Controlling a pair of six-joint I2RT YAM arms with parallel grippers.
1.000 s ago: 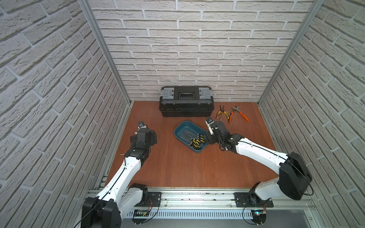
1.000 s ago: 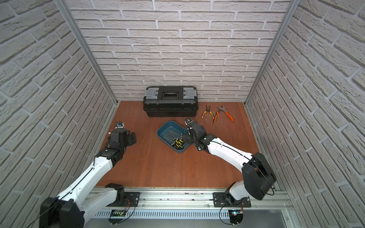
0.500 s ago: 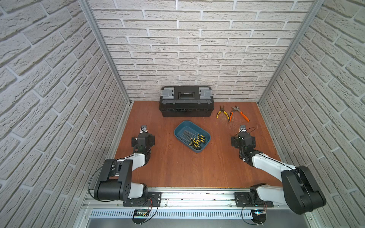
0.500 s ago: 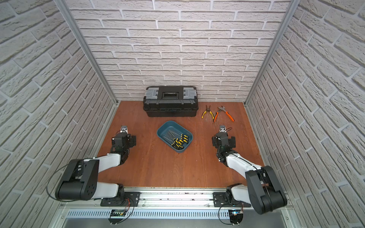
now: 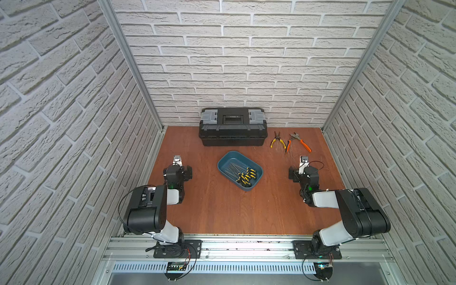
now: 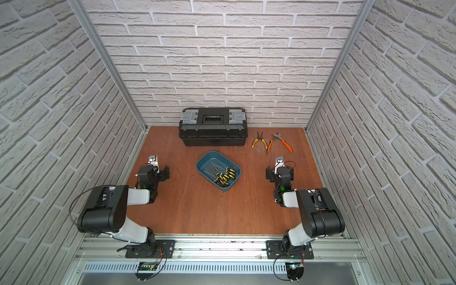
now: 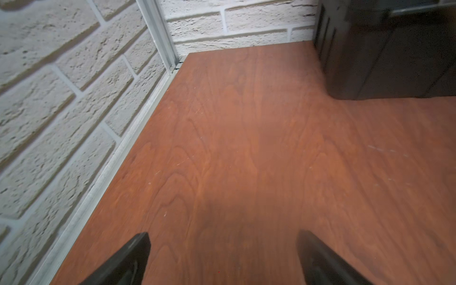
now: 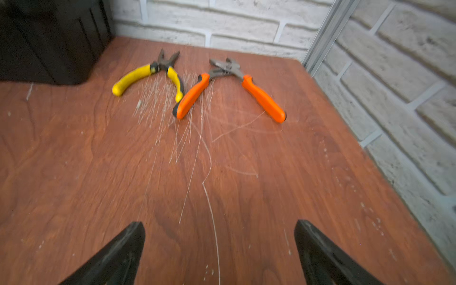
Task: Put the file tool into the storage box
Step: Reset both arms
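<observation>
Teal-blue plastic, the storage box (image 5: 229,160) (image 6: 209,159) sits lidless near the middle of the reddish wood table (image 5: 222,209), seen in both top views. The black-and-yellow-handled file tools (image 5: 246,175) (image 6: 224,175) lie inside it. Their handles are bunched toward the near end and their thin shafts point to the far end; from this height their number cannot be counted with confidence.

Both arms are folded low at the near sides of the table, well apart from the box. In the left wrist view the left gripper (image 7: 222,256) hangs over bare wood, its dark fingers (image 7: 133,254) spread wide and gripping nothing. The right gripper (image 8: 219,254) is likewise spread and empty, its fingers (image 8: 123,251) framing scratched wood.

Behind the box, a black toolbox (image 5: 233,125) (image 6: 213,125) with grey latches stands closed against the brick-pattern back wall. To its right, yellow pliers (image 5: 277,141) (image 8: 148,74) and orange pliers (image 5: 304,145) (image 8: 195,96) lie just beside each other, handles splayed.
</observation>
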